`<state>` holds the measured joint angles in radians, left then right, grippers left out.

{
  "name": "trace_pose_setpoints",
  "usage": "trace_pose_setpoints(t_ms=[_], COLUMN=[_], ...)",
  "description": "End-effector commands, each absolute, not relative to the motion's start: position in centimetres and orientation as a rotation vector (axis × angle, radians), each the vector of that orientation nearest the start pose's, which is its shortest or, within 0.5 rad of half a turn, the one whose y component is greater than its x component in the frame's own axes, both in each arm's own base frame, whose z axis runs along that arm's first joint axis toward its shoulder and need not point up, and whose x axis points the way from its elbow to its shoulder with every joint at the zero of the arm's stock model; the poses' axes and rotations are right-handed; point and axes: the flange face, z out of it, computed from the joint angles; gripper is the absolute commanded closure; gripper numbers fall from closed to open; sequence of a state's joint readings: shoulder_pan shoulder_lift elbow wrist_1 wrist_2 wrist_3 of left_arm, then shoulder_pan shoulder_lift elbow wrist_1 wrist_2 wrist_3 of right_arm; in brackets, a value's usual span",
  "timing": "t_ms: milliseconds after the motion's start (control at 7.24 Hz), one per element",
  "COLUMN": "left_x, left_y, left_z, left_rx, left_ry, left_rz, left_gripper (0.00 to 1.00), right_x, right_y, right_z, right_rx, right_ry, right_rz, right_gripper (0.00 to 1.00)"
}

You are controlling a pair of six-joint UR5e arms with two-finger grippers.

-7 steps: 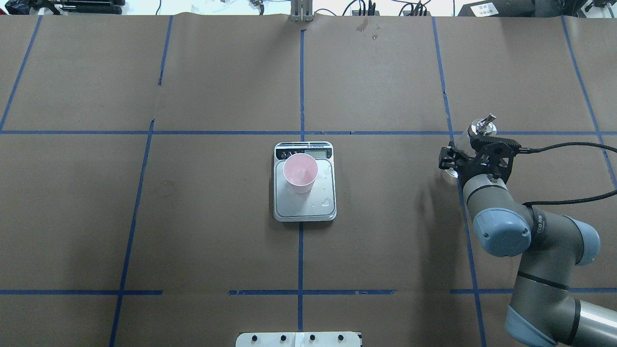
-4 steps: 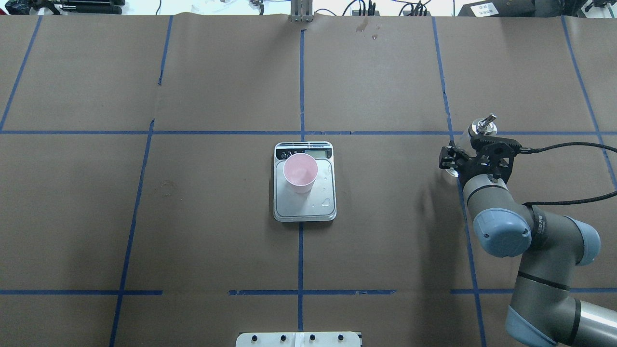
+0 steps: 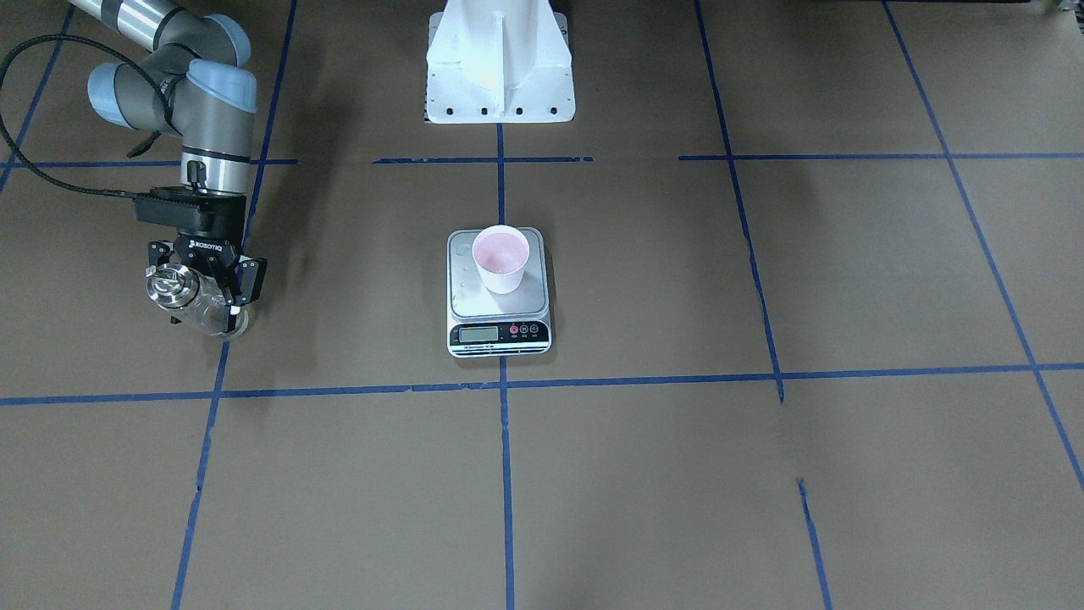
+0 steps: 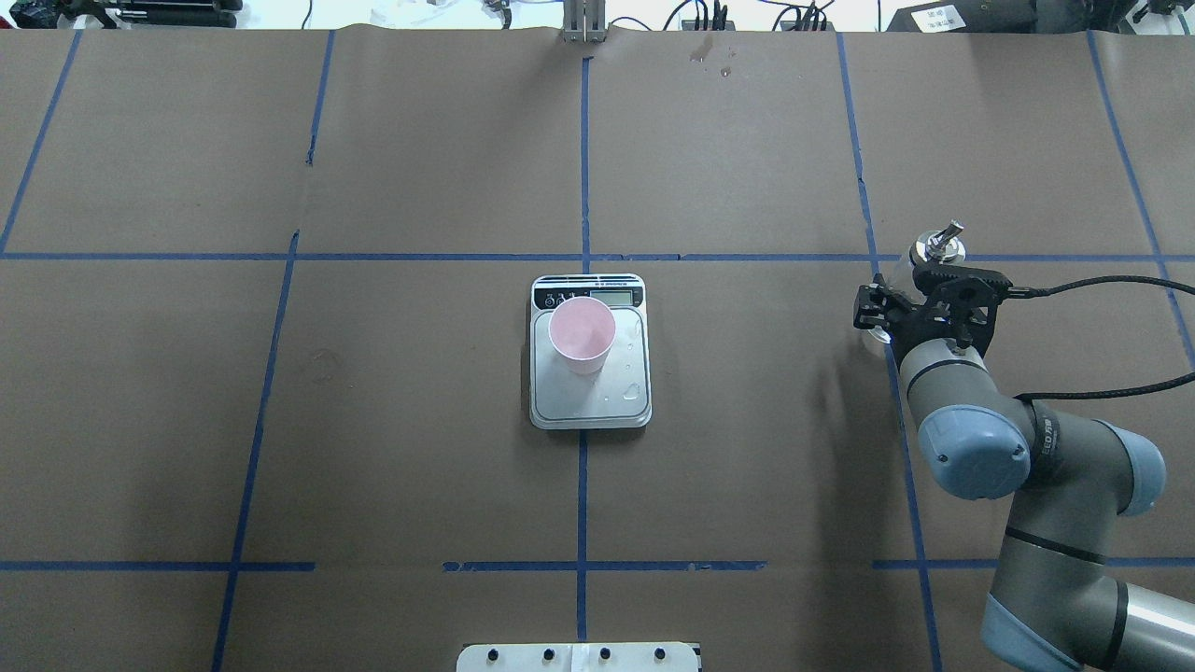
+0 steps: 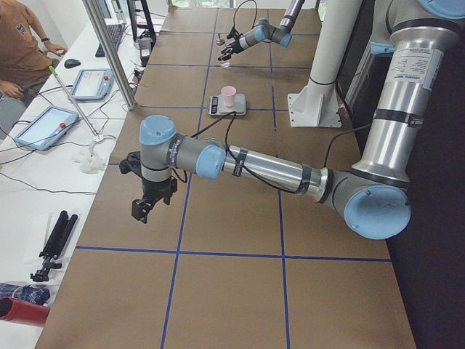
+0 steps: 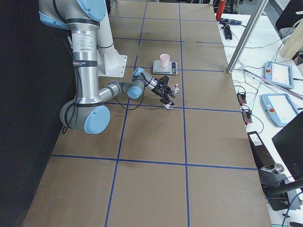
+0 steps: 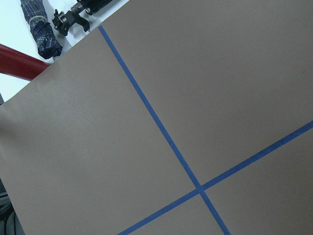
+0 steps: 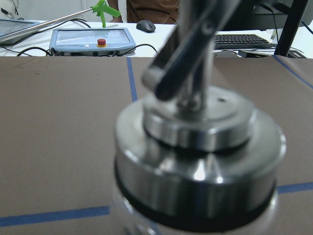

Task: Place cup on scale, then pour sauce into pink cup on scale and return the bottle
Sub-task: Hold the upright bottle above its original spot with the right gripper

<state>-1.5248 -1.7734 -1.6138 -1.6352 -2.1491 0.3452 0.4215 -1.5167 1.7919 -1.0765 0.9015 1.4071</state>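
The pale pink cup (image 4: 582, 334) stands upright on the steel scale (image 4: 590, 401), also seen from the front (image 3: 500, 258). Water drops lie on the platform. My right gripper (image 3: 205, 309) is shut on the clear glass bottle (image 3: 172, 285), which is held tilted, far to the scale's right near a blue tape line. Its silver cap and spout (image 4: 936, 245) fill the right wrist view (image 8: 200, 161). I cannot tell whether its base touches the table. My left gripper (image 5: 147, 207) shows only in the exterior left view; it is wide open.
Brown paper with a blue tape grid covers the table. The white robot base (image 3: 500, 68) stands behind the scale. A black cable (image 4: 1102, 285) trails from the right wrist. Tablets, a folded umbrella (image 7: 44, 34) and an operator (image 5: 22, 51) are beyond the table's edges.
The right arm has shifted very slightly with the bottle. The cup and scale have not moved.
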Motion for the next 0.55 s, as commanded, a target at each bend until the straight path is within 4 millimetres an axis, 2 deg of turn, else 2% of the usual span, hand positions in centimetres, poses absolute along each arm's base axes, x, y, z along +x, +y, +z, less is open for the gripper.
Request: trace_pose_setpoints(t_ms=[0,414], left_x=[-5.18,-5.10], left_y=[-58.99,-59.00], left_z=[53.17,53.17], left_rx=[0.388,0.388], left_ry=[0.527,0.526], left_rz=[0.467,0.469], left_gripper=[0.00,0.00], right_x=[-40.01,-40.65], right_y=[-39.29,-38.59], right_z=[46.56,46.18], right_rx=[0.841,0.836], right_ry=[-0.524,-0.539], right_rz=[0.495,0.483], right_gripper=[0.00,0.00])
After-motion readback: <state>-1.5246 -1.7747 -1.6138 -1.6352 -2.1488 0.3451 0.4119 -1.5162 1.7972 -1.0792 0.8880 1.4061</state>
